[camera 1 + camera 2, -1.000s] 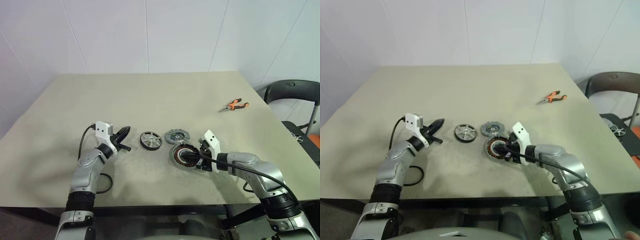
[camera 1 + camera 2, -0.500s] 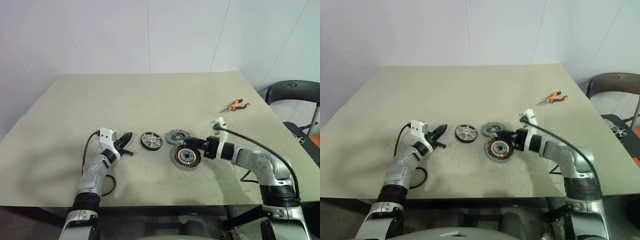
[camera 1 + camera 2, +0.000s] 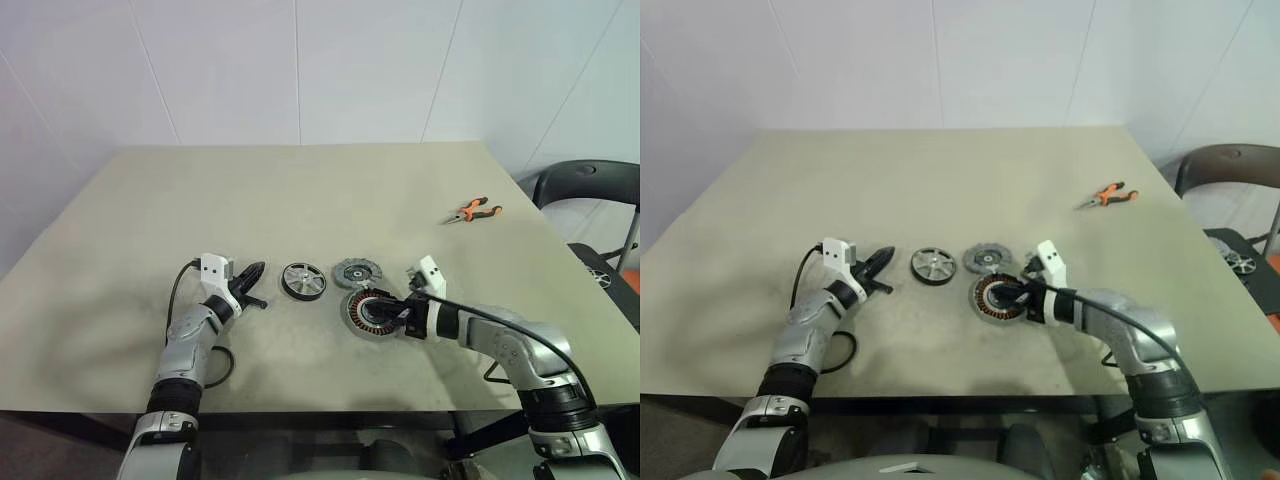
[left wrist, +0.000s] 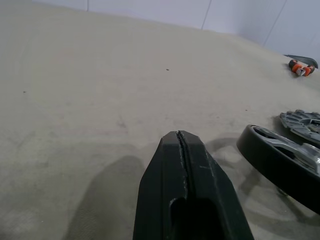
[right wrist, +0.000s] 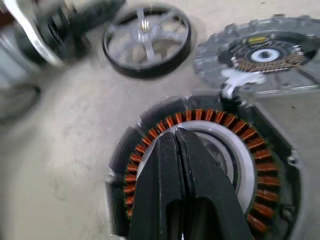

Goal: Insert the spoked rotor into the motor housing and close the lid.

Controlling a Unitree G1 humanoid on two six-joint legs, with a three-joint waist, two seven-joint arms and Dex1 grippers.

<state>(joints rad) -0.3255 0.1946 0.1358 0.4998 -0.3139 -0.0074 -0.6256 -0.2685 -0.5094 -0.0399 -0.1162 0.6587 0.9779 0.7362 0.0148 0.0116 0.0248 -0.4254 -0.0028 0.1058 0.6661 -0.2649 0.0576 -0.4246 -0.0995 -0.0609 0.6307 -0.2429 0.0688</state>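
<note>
Motor housing (image 3: pixel 372 314): lies flat on the desk (image 3: pixel 300 200), copper windings up, nothing inside it yet.
Spoked rotor (image 3: pixel 302 281): lies on the desk to the left of the motor housing and a little farther back, apart from it, untouched.
Lid (image 3: pixel 357 272): rests just behind the motor housing, its rim very near the housing rim.
Right end effector (image 5: pixel 177 134): fingers pressed together, holding nothing; the tips are over the silver centre of the motor housing.
Left end effector (image 3: pixel 250 271): closed and empty, well to the left of the motor housing, just beside the spoked rotor.
Pliers (image 3: pixel 473 210): far behind the motor housing, to the right.
Risk: closed tips so near the windings may push the motor housing against the lid, or scratch the copper.
Risk: with both end effectors closed, the spoked rotor cannot be taken; a reach without opening would only push it away.
</note>
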